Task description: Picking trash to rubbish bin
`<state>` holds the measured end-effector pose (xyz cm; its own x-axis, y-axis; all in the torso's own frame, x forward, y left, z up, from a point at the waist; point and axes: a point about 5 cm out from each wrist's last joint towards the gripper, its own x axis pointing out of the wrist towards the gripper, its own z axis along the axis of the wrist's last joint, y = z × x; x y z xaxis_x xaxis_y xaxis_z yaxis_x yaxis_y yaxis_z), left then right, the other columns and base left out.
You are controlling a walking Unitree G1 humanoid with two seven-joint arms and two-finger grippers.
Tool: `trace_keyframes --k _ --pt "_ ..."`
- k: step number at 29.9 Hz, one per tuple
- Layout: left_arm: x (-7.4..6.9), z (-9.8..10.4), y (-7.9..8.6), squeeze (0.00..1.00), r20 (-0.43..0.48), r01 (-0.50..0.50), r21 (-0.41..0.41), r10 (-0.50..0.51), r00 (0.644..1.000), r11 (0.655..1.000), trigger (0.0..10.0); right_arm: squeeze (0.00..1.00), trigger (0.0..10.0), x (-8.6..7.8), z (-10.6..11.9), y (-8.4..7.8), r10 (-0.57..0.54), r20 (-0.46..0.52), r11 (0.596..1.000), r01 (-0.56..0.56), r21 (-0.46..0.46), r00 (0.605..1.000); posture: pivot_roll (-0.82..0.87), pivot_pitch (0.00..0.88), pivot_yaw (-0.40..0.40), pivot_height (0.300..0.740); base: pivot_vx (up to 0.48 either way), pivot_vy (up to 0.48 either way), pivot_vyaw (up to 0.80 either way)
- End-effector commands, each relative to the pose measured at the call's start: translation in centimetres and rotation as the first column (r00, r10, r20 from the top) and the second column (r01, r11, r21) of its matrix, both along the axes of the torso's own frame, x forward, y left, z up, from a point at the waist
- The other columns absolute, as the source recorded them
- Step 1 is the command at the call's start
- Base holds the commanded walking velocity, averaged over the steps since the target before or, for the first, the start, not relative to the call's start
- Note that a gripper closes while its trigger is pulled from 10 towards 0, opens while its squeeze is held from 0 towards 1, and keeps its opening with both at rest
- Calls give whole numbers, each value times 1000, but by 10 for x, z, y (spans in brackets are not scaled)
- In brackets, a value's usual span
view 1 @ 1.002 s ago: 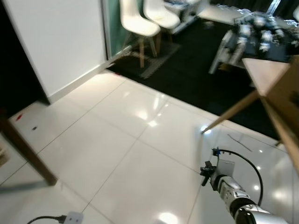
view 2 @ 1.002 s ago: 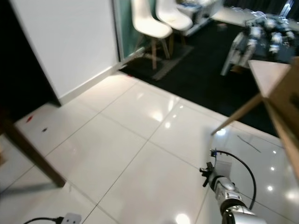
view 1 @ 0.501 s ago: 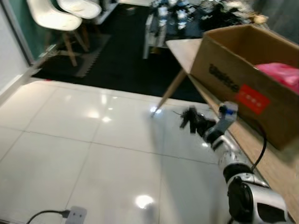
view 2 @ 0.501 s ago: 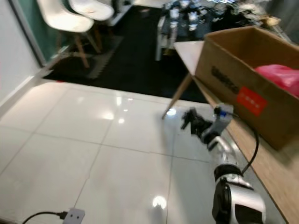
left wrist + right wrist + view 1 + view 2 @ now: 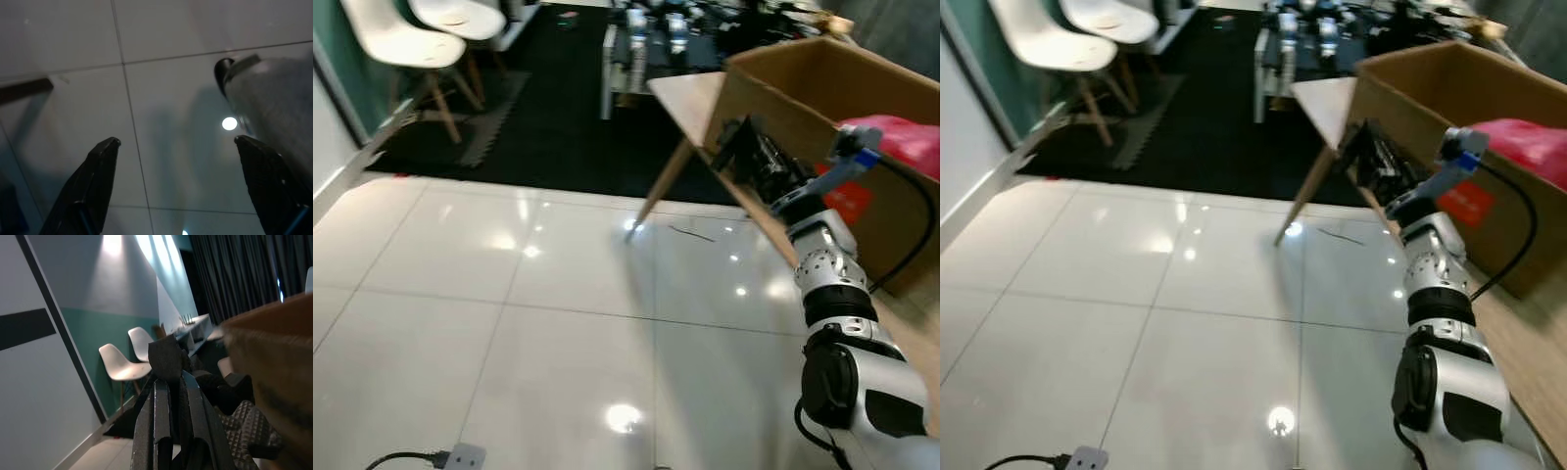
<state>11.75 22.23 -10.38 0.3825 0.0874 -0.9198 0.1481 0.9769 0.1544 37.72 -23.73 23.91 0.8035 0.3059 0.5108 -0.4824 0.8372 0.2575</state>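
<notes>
Because the cardboard box [image 5: 822,137] on the right-hand table [image 5: 690,98] serves as the bin, the right gripper [image 5: 749,152] is raised beside its near wall, clamped on a dark scrap [image 5: 168,357], while the left gripper [image 5: 176,171] hangs wide apart.

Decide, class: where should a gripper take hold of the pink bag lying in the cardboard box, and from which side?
Grip the pink bag at its bunched top, coming from above: the cardboard box is open upward and its walls block the sides. The bag looks soft, so a pinch should hold.
</notes>
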Motion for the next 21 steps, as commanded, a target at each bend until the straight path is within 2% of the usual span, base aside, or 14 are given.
trace_keyframes --k 1,6,11,17,21 --pt "-9 -5 -15 0 -28 26 -50 -27 999 998 10000 0 10000 -2 3 6 58 29 998 -58 -10 998 82 87 -57 740 0 0 0" --pt "-10 -6 -15 0 -30 26 -48 -28 999 999 10000 0 10000 -5 8 13 112 58 993 -110 -35 992 80 89 -56 740 0 0 -640" --pt "-11 -6 -15 0 -35 34 -43 -35 999 999 10000 0 10000 -9 14 20 169 82 985 -165 -60 982 74 87 -56 740 0 0 0" --pt "-11 -6 -17 0 -35 38 -42 -39 999 998 10000 0 10000 -9 11 22 184 65 982 -180 -63 981 74 83 -62 740 0 0 0" --pt "-11 -6 -18 0 -33 43 -44 -44 998 998 10000 0 10000 -9 9 30 209 51 975 -204 -84 977 71 80 -63 740 0 0 -200"
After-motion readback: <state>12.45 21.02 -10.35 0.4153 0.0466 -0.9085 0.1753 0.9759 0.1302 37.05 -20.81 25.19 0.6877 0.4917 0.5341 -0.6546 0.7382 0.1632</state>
